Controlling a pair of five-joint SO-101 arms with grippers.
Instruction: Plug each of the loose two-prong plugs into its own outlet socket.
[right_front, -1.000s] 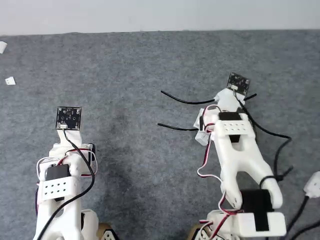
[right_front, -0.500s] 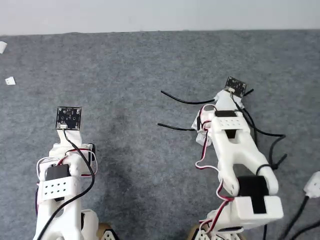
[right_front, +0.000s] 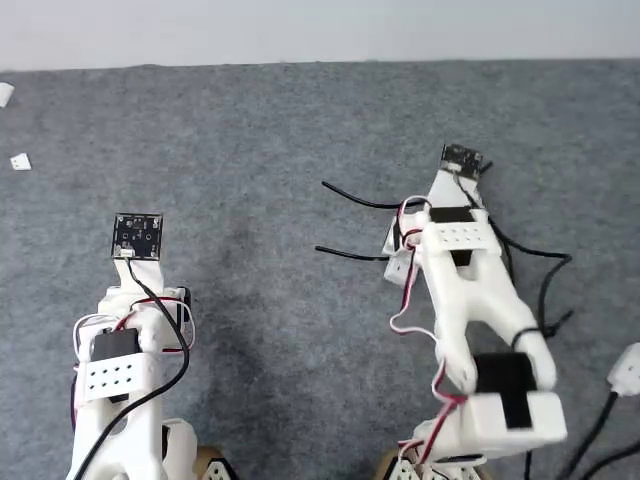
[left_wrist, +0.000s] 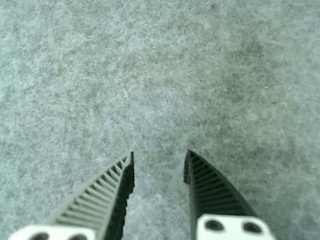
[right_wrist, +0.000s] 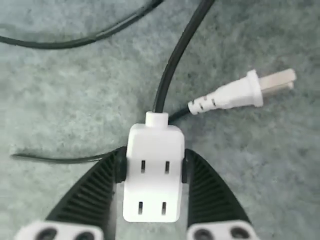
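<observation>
outlet block (right_wrist: 152, 170) mostly hidden beneath right arm (right_front: 465, 290), cable (right_wrist: 185, 45) cut off

The high view looks steeply down from above the arms' bases onto the grey carpet (right_front: 250, 140), facing the far wall (right_front: 320, 30). Each wrist view rides just behind its own gripper (left gripper (left_wrist: 160, 154), right gripper (right_wrist: 153, 150)), aimed down and very near the carpet, the right one close over the outlet block (right_wrist: 152, 175). The high and right wrist views share the black cable (right_front: 365, 204).

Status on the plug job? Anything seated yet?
Done: nothing; the white plug lies loose on the carpet, prongs bare. In hand: the right gripper has its jaws against both sides of the outlet block. The left gripper is open over bare carpet. Left: every insertion.
</observation>
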